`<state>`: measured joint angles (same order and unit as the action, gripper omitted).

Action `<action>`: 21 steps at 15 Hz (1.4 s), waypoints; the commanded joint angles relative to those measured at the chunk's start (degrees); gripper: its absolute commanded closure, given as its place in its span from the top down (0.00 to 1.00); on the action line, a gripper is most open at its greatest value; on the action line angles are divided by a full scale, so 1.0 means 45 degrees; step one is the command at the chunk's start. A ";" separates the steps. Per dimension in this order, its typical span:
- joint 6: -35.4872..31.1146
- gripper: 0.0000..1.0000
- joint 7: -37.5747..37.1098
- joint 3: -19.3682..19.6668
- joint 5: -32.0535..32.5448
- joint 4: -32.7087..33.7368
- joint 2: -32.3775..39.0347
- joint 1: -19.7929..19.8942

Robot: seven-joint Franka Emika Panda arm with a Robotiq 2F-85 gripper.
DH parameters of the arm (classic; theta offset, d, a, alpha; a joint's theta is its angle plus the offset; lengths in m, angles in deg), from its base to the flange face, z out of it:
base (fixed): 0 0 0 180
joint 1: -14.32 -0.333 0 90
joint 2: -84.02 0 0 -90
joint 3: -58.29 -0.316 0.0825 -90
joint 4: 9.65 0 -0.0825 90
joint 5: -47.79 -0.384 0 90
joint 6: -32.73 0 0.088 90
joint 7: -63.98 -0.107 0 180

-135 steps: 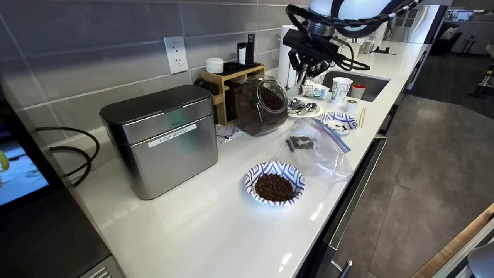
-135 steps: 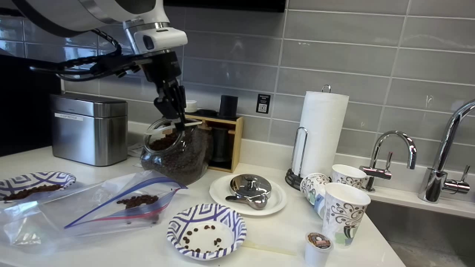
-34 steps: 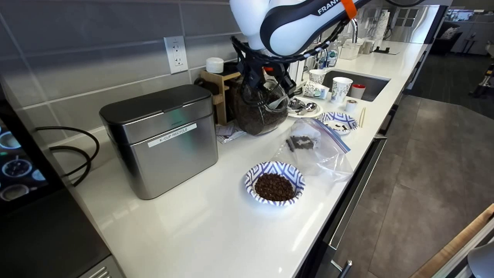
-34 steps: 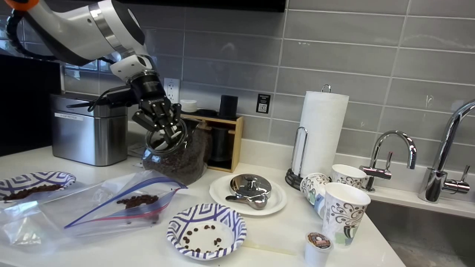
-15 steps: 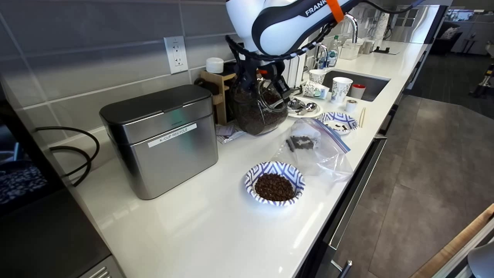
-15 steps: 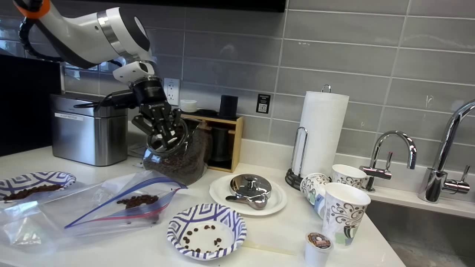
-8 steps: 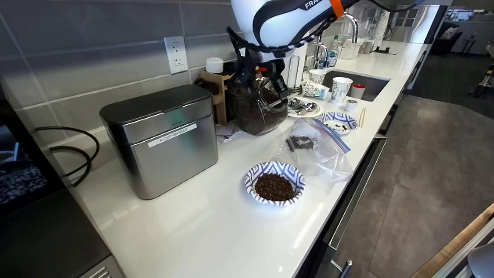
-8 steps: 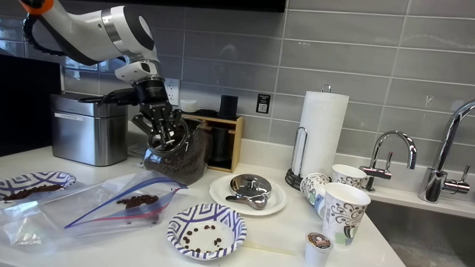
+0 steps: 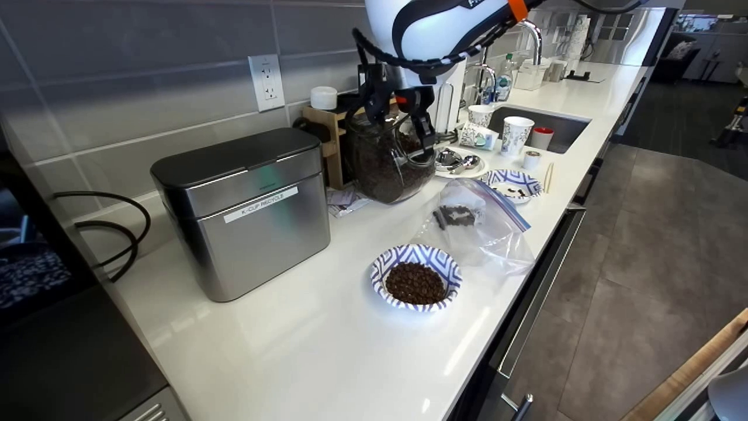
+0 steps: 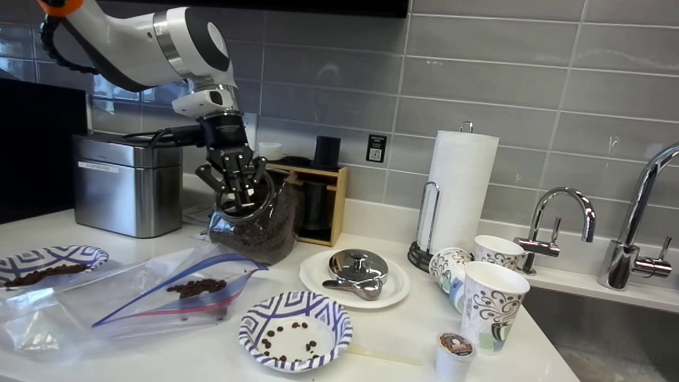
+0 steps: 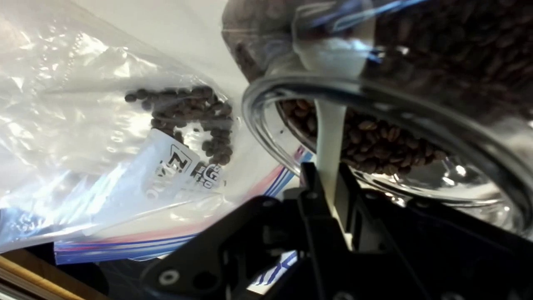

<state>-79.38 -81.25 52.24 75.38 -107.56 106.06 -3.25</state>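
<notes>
My arm point(image 10: 132, 50) slopes down to the gripper point(image 11: 326, 177), which pinches the white spoon point(image 11: 330, 133) by its handle, its wide end inside the tilted jar point(image 10: 270, 236). The rim point(image 11: 252, 106) curves close by my fingertips point(image 11: 310, 180), leaving tight room; the bag point(image 11: 95, 133) lies near, the counter's front edge point(image 9: 476, 345) farther off.

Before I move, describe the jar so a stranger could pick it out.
Start at the steel bin by the tiled wall; right of it in both exterior views stands a wooden shelf. The jar sits in front of it; a white spoon in the gripper reaches into it. Unlike the limp plastic bag nearby, it is rigid, round glass, mostly full of dark beans.
</notes>
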 commanded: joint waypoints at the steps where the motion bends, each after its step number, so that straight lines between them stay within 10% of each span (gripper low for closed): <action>1: -0.1106 0.03 0.0433 0.0110 -0.0394 -0.0680 -0.0320 0.0208; 21: -0.2850 0.03 0.3764 0.0179 -0.2004 -0.2845 -0.2127 0.1099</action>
<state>-92.06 -66.26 52.89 69.43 -117.22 99.34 1.31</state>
